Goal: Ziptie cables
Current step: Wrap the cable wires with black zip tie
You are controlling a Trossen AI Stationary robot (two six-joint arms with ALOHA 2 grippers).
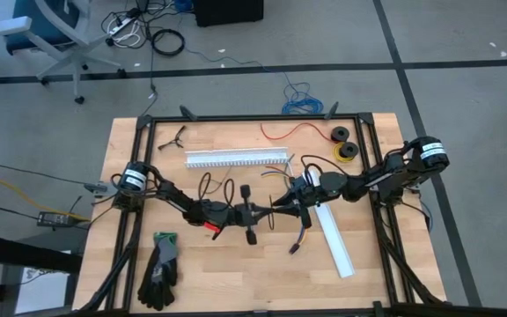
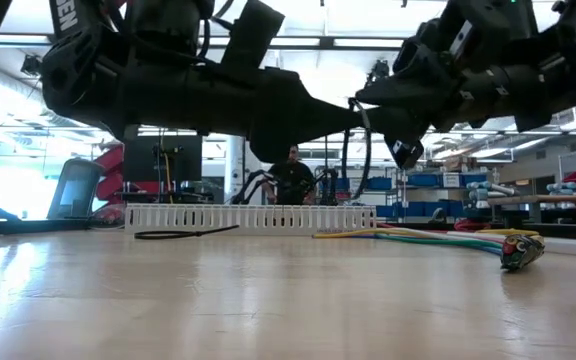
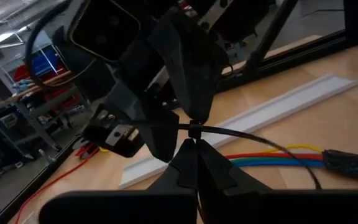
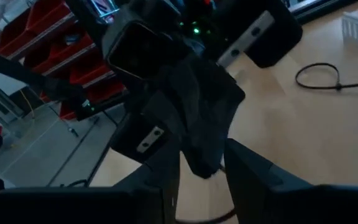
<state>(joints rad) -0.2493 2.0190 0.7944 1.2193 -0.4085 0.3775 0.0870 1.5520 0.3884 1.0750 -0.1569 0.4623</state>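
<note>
The cables [image 1: 304, 231], coloured wires ending in a small dark connector [image 1: 295, 250], lie on the table right of centre. They also show in the low view [image 2: 438, 238] and left wrist view [image 3: 272, 160]. Above mid-table my left gripper [image 1: 258, 214] is shut on a thin black zip tie [image 3: 247, 138]. My right gripper [image 1: 282, 207] faces it from the right, open. Its fingers [image 4: 166, 180] stand either side of the left gripper's tips [image 4: 204, 124]. My left gripper pinches the black zip tie at a small knot-like spot on its strap [image 3: 194, 130], between its two fingertips [image 3: 194, 155]. The fingers come level from the table's left and lie across the strap. The strap hangs clear of the table, trailing down toward the cables.
A slotted white channel [image 1: 236, 158] lies far of centre, a plain one [image 1: 334, 238] at the right. Another zip tie [image 1: 172, 136] lies at the far left, and a loose black loop [image 4: 319, 78] on the wood. Gloves [image 1: 161, 269] lie near left, tape rolls [image 1: 343, 143] and a red wire [image 1: 302, 132] far right.
</note>
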